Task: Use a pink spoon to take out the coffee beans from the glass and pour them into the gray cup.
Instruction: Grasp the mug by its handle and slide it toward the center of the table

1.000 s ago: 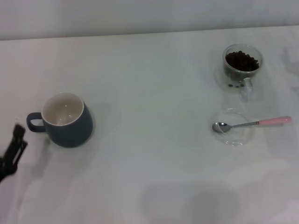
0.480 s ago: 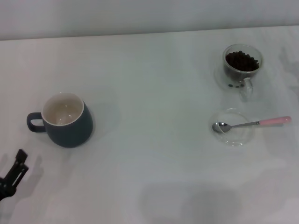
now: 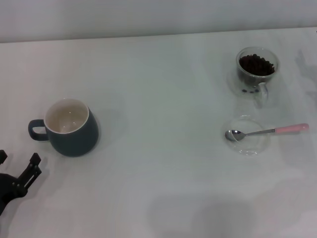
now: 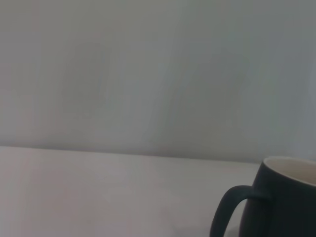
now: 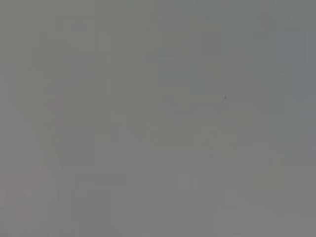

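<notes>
The gray cup (image 3: 74,133) stands at the left of the table, empty, its handle pointing left; it also shows in the left wrist view (image 4: 284,197). The glass (image 3: 257,74) stands at the far right and holds the coffee beans (image 3: 256,64). The pink spoon (image 3: 267,131) lies in front of the glass, its bowl resting in a shallow clear dish (image 3: 252,148), its pink handle pointing right. My left gripper (image 3: 18,161) is open and empty at the front left edge, just in front of the cup's handle. My right gripper is out of view.
The white table (image 3: 158,99) reaches back to a pale wall. A few beans lie low inside the glass wall. The right wrist view shows only a blank grey surface.
My left gripper has dropped back from beside the cup's handle toward the front left corner and turned, so both fingers now show. Cup, glass and spoon have not moved.
</notes>
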